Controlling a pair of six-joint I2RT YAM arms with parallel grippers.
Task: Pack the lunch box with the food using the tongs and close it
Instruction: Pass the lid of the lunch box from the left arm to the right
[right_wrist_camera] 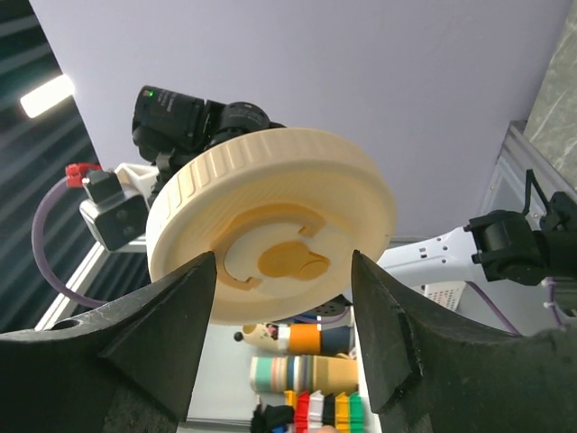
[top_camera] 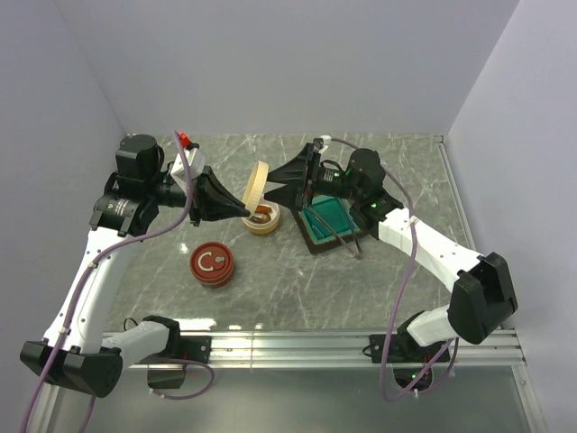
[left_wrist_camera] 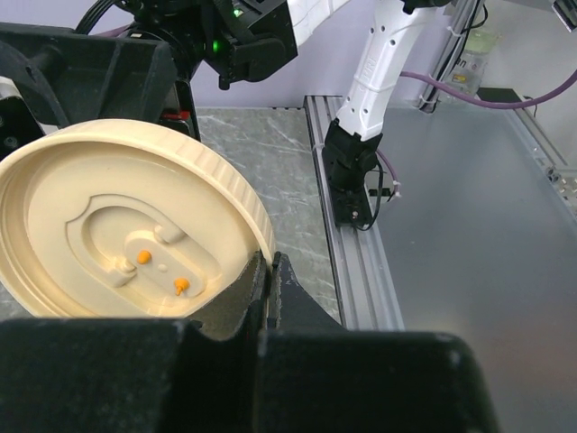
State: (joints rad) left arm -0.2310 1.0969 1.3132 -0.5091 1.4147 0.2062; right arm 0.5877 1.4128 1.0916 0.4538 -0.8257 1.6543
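Observation:
My left gripper point(top_camera: 243, 211) is shut on the rim of the lunch box's cream round lid point(top_camera: 257, 184) and holds it on edge above the table. The left wrist view shows the lid's inner face point(left_wrist_camera: 126, 234) with two orange pegs, its rim pinched at my gripper point(left_wrist_camera: 269, 271). The cream lunch box point(top_camera: 267, 225) sits far below the lid, with brown food point(top_camera: 261, 215) inside. My right gripper point(top_camera: 271, 191) is open and faces the lid's outer face point(right_wrist_camera: 270, 225), its fingers point(right_wrist_camera: 194, 316) flanking it. The tongs point(top_camera: 347, 236) lie on the teal tray point(top_camera: 326, 216).
A red round container point(top_camera: 212, 263) stands on the marble table near the left arm. The teal tray lies under the right arm's wrist. A metal rail point(top_camera: 306, 341) runs along the near edge, and grey walls close in the table on three sides.

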